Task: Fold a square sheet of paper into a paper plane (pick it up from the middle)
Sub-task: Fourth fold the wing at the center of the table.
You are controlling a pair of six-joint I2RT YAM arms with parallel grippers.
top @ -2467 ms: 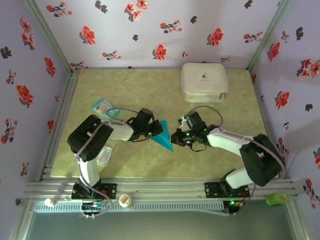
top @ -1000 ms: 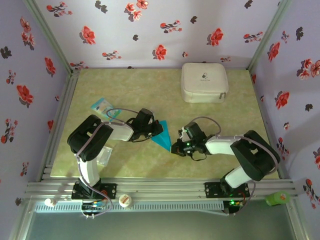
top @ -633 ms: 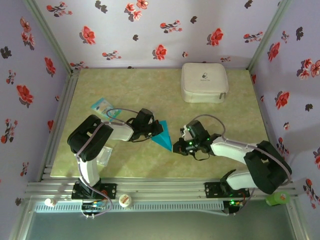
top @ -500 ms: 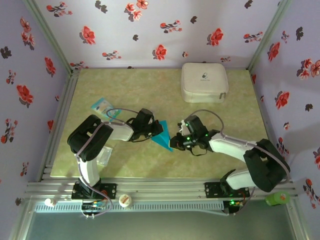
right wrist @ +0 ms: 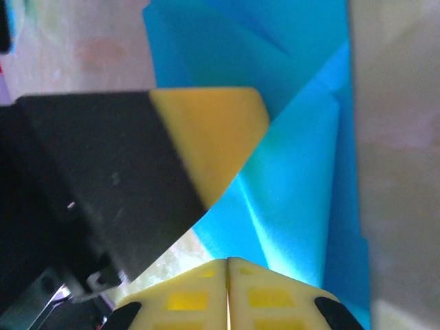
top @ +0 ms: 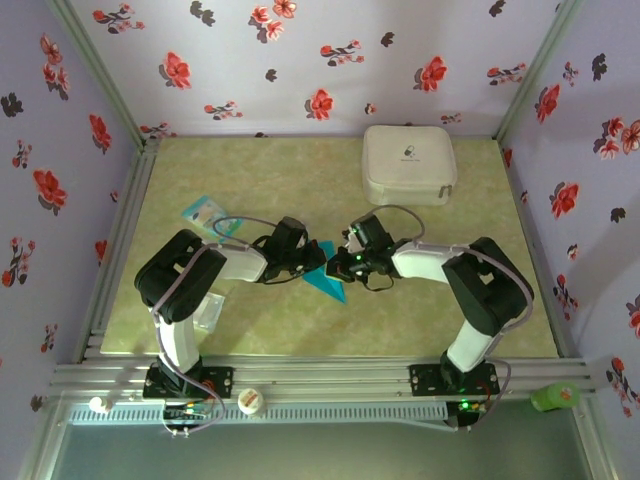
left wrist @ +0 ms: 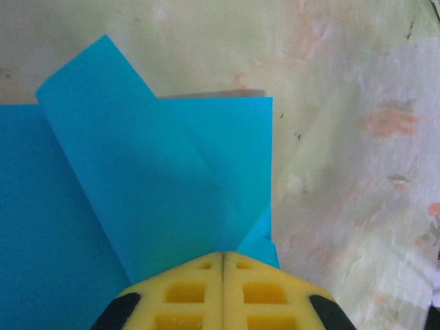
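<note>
Square sheet of paper [top: 326, 284], teal-blue and creased into a pointed shape, lying about mid-tabletop [top: 260, 170], a touch toward the near edge. One flap lifted and curling up toward the left gripper [top: 317, 262]. Fingers there pressed tight together, tips right against that raised flap; no telling whether pinching paper or just pushing on it. Right gripper [top: 334, 271] on the sheet's right side, fingers squeezed together too, tips sitting on a crease, just beside the left one's yellow pad [right wrist: 206, 130]. Further out: white case [top: 408, 165] near the far right corner, small pale-blue printed packet [top: 205, 213] toward the left edge.
</note>
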